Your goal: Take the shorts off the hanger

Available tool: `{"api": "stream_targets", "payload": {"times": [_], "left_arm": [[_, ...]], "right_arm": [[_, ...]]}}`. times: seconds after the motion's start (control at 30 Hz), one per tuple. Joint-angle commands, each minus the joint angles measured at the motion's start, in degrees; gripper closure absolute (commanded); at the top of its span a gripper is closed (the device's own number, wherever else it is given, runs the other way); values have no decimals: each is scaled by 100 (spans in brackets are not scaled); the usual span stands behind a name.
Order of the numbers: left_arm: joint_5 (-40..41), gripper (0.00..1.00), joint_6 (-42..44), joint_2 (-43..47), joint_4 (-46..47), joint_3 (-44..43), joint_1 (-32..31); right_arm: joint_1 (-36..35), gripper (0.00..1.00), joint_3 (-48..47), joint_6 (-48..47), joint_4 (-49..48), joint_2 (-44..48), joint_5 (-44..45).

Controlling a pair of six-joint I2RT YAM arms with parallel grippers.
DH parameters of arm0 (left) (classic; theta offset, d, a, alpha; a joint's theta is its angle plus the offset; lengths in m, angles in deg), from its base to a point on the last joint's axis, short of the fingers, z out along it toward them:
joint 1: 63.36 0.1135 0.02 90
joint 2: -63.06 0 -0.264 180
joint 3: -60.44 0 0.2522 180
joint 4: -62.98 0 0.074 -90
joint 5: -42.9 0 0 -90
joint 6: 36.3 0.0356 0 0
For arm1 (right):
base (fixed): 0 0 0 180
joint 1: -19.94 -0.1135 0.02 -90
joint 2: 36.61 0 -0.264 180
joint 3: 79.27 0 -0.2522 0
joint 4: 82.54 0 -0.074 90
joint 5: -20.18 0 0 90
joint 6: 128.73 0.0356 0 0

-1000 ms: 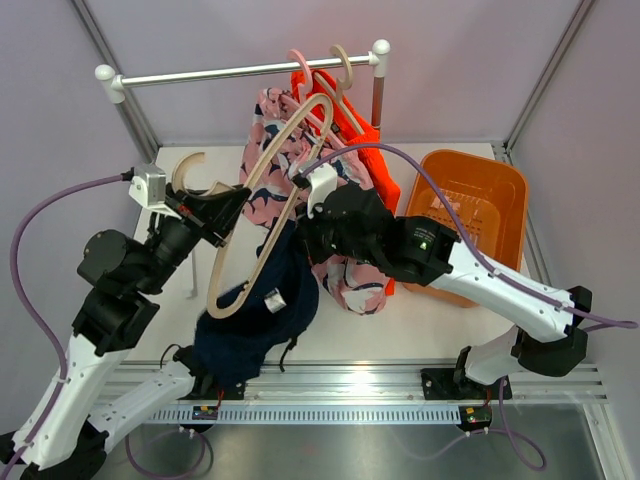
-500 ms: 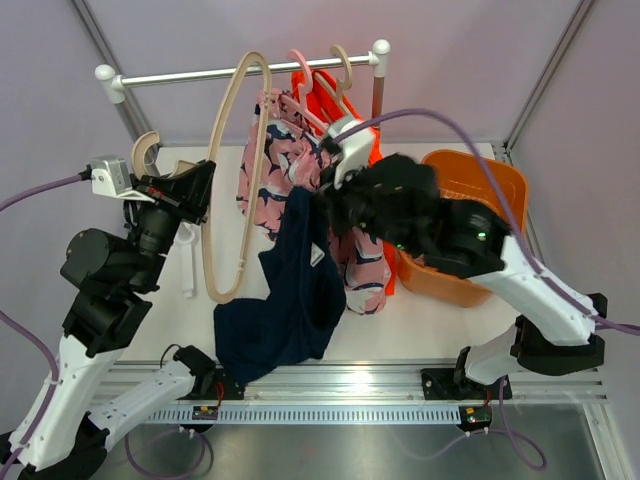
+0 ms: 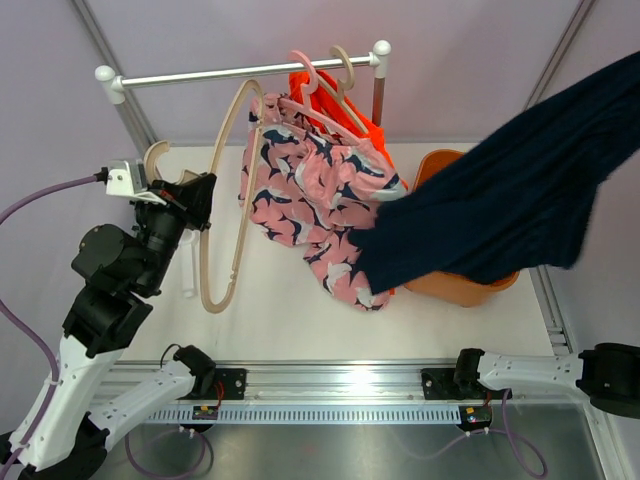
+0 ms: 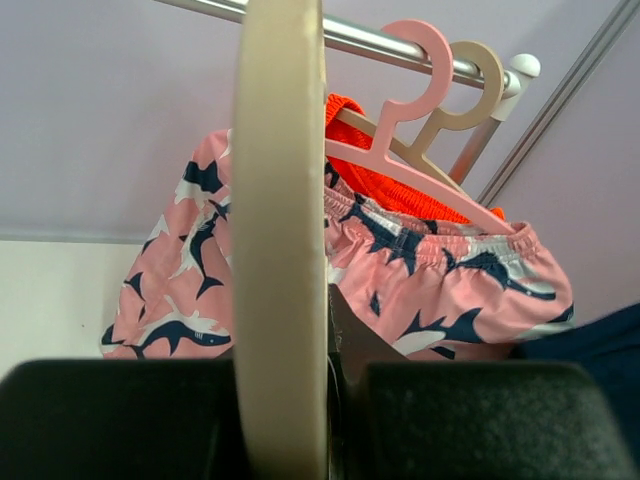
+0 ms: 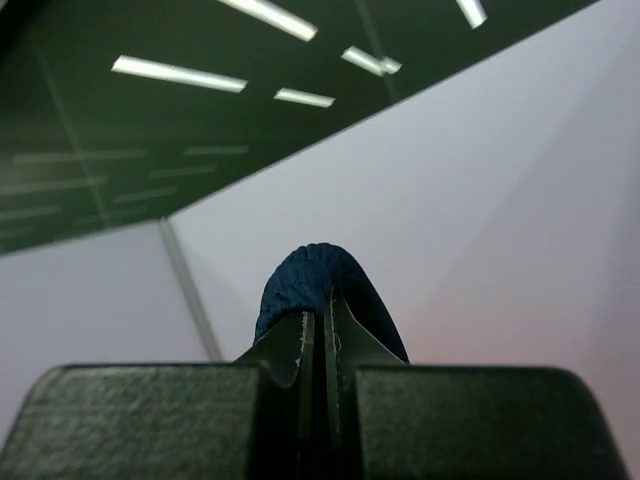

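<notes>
My left gripper is shut on a bare beige hanger, which hangs tilted in front of the rail; in the left wrist view the hanger fills the jaws of that gripper. The navy shorts are off it, lifted high at the right. My right gripper is shut on a fold of the navy shorts; it is out of the top view. The pink patterned shorts hang on a pink hanger. The orange shorts hang behind them.
A metal rail on posts crosses the back. An orange basket stands at the right, mostly covered by the raised navy shorts. A second beige hanger hook sits on the rail. A white clip lies on the table at the left.
My right arm has swung up and to the right with the navy shorts, pulling them off the beige hanger. The hanger in my left gripper is now bare and has shifted slightly.
</notes>
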Motion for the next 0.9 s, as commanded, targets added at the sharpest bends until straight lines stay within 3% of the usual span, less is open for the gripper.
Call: {"api": "stream_targets", "payload": {"times": [0.0, 0.23, 0.33, 0.5, 0.6, 0.73, 0.87], "left_arm": [[142, 100, 106, -7, 139, -17, -13], [54, 100, 71, -42, 191, 63, -13], [-7, 100, 62, -78, 182, 63, -13], [-42, 100, 71, -60, 139, 71, -4], [-69, 100, 71, -60, 121, 71, -4], [-113, 100, 97, -69, 59, 54, -13], [-139, 100, 141, -51, -20, 54, -4]], "right_arm": [[-28, 100, 163, -1286, -1814, -235, 506], [-11, 100, -365, -2753, -2194, -1130, 1094], [138, 100, -513, -2880, -2248, -1482, 1139], [1787, 100, -1208, -965, -264, -1869, 525], [2403, 100, -1480, -779, 44, -2237, 498], [3626, 100, -2402, 439, 977, -2774, -71], [4821, 100, -2615, 1460, 1574, -3021, -599]]}}
